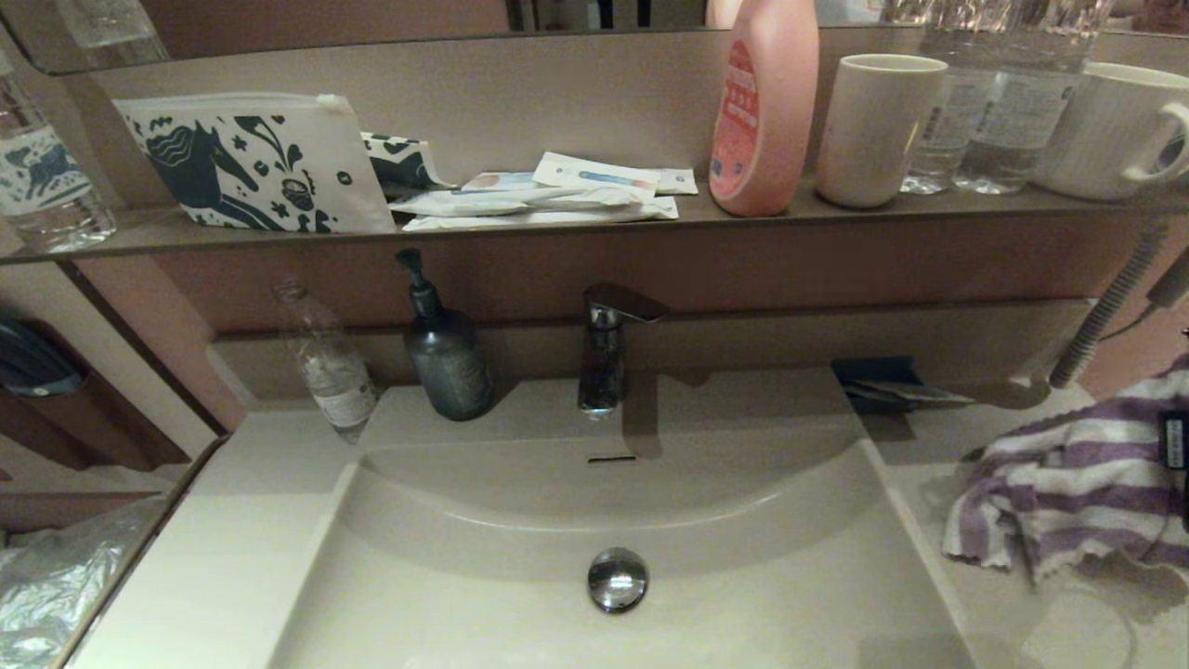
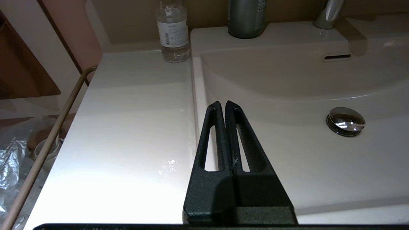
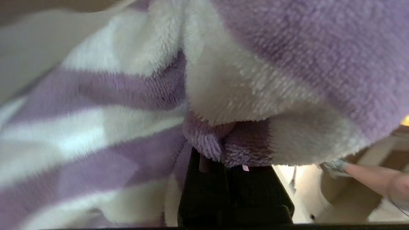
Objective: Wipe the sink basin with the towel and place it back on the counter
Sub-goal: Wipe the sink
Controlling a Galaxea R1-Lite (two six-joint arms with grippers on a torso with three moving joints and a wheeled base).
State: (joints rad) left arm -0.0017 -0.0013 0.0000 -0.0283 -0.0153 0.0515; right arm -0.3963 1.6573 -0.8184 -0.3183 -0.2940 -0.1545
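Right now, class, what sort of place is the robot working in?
Most likely a bathroom vanity, perhaps in a hotel: a sink basin with a chrome faucet, a soap pump bottle beside it, and a shelf holding wrapped toiletries.

Sink basin (image 1: 520, 567) at centre, faucet (image 1: 608, 348) at twelve o'clock behind it, soap dispenser (image 1: 444, 358) at eleven, towel (image 1: 1068, 483) on counter (image 1: 214, 548) at three.

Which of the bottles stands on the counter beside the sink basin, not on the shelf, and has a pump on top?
The dark pump bottle left of the faucet; the clear bottle beside it has no pump.
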